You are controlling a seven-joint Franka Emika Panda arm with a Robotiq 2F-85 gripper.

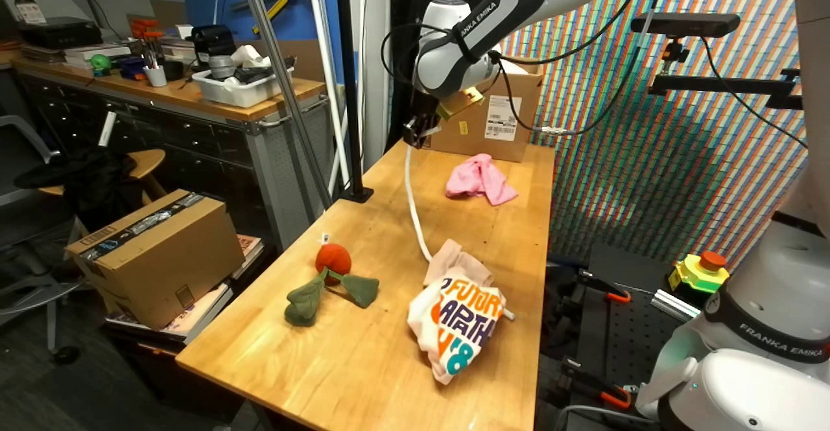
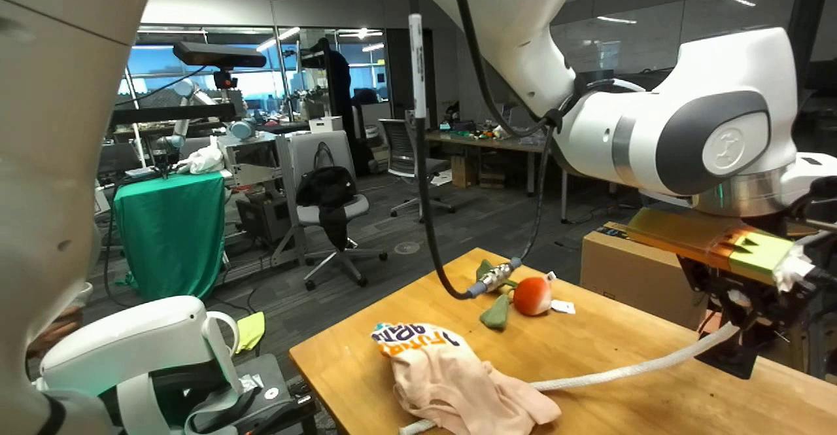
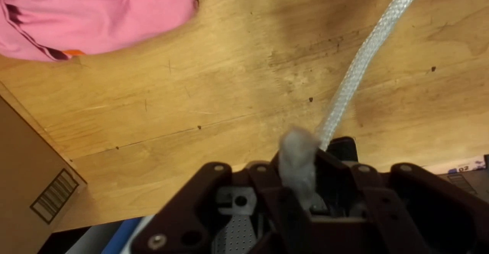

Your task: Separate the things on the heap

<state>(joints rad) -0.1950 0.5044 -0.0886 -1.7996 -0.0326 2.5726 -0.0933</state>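
Gripper (image 1: 415,136) in an exterior view: upper centre of frame, raised over the tabletop (image 1: 311,366). Jaws pinched together on the white cord (image 1: 412,204). Wrist view: cord runs from the upper right down to the gripper at bottom centre; a blurred white piece (image 3: 298,158) stands next to it, cannot tell whether this is the cord's end.

White cord: slopes from the gripper down to the tabletop, passes beneath the printed bag (image 1: 457,321), and shows as a short stub at the bag's right edge.

Printed bag: crumpled, lower centre of the same frame, lettering in orange, purple and teal facing up.

Pink cloth (image 1: 480,179): bunched, upper centre-right, in front of a labelled box (image 1: 476,123); well apart from the bag. Upper left corner in the wrist view, apart from the cord.

Red ball (image 1: 333,259): left of centre, apart from bag and cord. Green soft piece (image 1: 305,301) touches it, two leaf-shaped lobes spread below; joined or not, cannot tell.

Taped box (image 1: 165,259): left of frame, off the tabletop.
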